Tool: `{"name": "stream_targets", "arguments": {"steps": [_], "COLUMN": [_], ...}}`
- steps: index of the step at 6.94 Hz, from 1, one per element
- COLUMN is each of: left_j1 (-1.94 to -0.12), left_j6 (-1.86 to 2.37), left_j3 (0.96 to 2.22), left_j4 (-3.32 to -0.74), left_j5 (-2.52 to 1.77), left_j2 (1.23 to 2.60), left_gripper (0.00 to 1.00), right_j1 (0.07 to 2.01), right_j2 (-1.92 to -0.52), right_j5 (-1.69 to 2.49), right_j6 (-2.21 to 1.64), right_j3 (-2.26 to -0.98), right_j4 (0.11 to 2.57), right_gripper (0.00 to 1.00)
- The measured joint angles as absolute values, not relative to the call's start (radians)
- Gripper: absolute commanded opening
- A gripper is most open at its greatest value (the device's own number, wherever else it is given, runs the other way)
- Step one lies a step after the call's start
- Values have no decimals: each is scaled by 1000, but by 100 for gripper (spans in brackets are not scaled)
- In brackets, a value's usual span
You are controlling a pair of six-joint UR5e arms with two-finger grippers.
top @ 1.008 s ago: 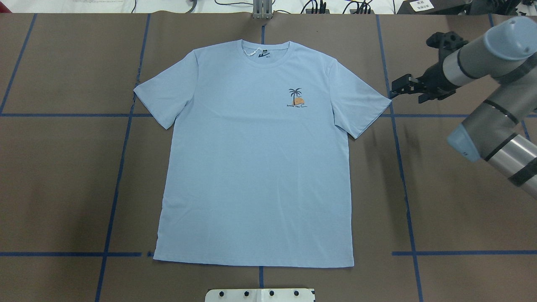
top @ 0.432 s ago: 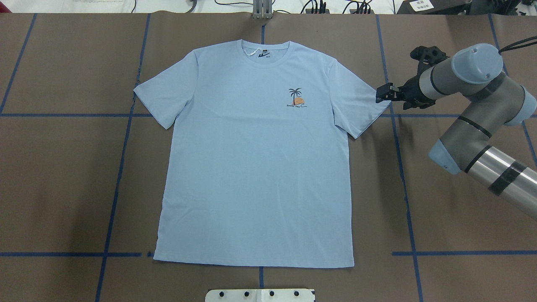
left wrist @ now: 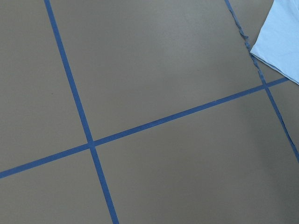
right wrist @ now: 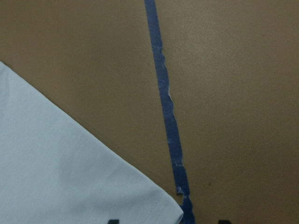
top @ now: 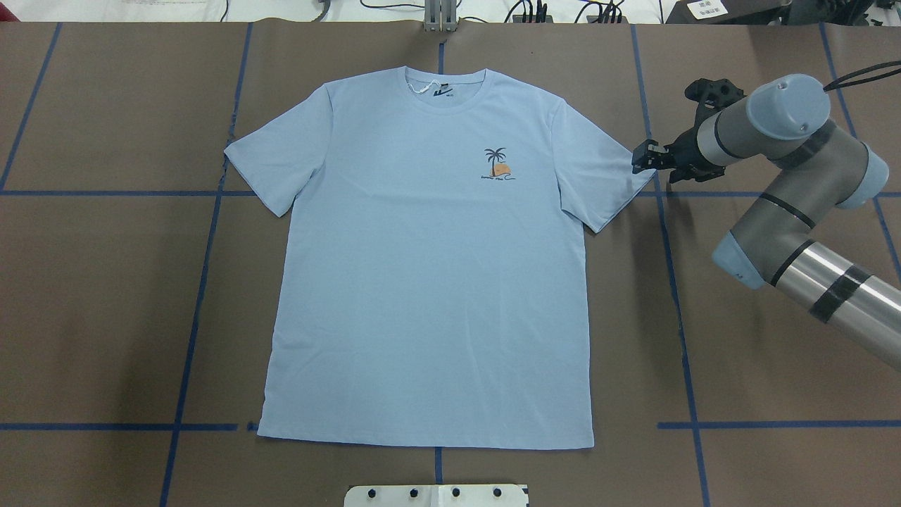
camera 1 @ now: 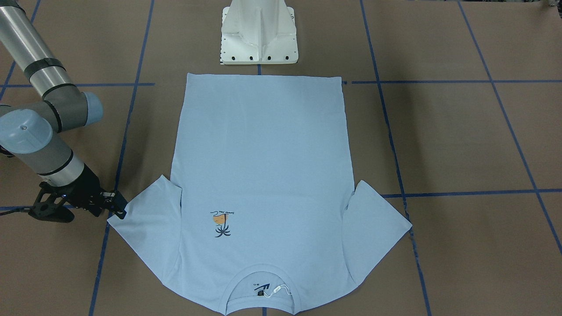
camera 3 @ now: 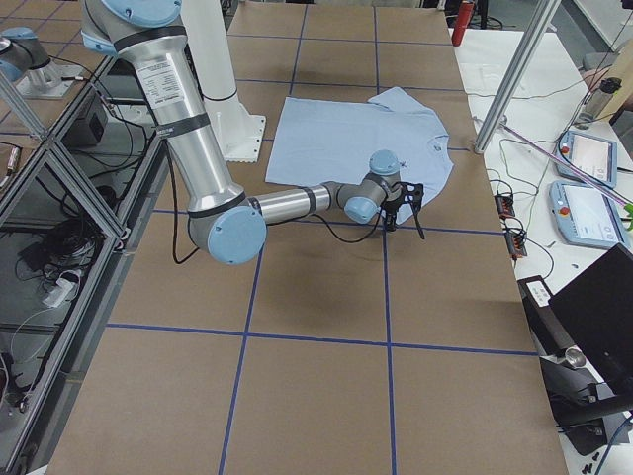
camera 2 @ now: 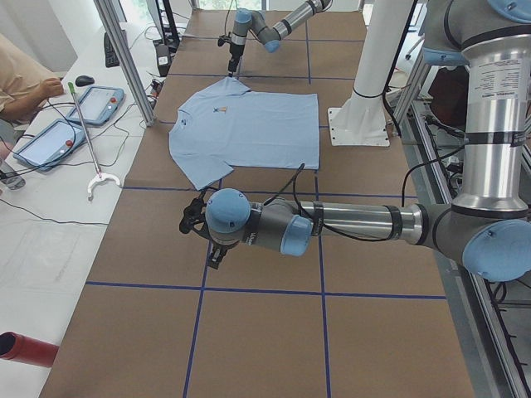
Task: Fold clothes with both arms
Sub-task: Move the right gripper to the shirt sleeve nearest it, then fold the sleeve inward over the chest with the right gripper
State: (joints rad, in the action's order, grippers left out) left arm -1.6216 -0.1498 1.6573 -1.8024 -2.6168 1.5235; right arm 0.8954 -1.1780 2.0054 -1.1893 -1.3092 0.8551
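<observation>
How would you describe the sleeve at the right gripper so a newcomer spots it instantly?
Start from the light blue T-shirt lying flat in the middle of the brown table. Go to its sleeve on the robot's right. Unlike the other sleeve, it is on the palm-tree print's side, and the closing right gripper sits at its outer corner.

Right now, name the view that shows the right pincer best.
Exterior front-facing: the right pincer shows unobstructed beside the T-shirt sleeve. Overhead shows it smaller; right wrist view, only fingertips; side views, small.
</observation>
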Motion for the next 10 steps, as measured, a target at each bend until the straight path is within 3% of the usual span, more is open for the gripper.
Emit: {"name": "stream_targets", "arguments": {"steps": [1,2,7,10], "left_j1": [-1622,-1622,-1623,-1623], "left_j6": [-150,-150,-148,-146], "left_j3": [1658,1659,1663,1670], "left_j4": [-1802,-1802,-1802,-1802], "left_j5": [-2617,-2617,-2621,-2622], "left_j2": [1523,1523,1523,1522], "left_gripper": [100,100,100,100], "right_j1": [895,895,898,834], "right_j2": [-1168,-1159,-1146,-1055], "right_j5": [2002,1995,1997,1985], "right_j6": [-1191,-1192,-1198,-1349], "right_j3": [-1295,-1279,-1299,-1333], "right_j4": [855,854,854,893], "right_gripper": [52,3,0,0]}}
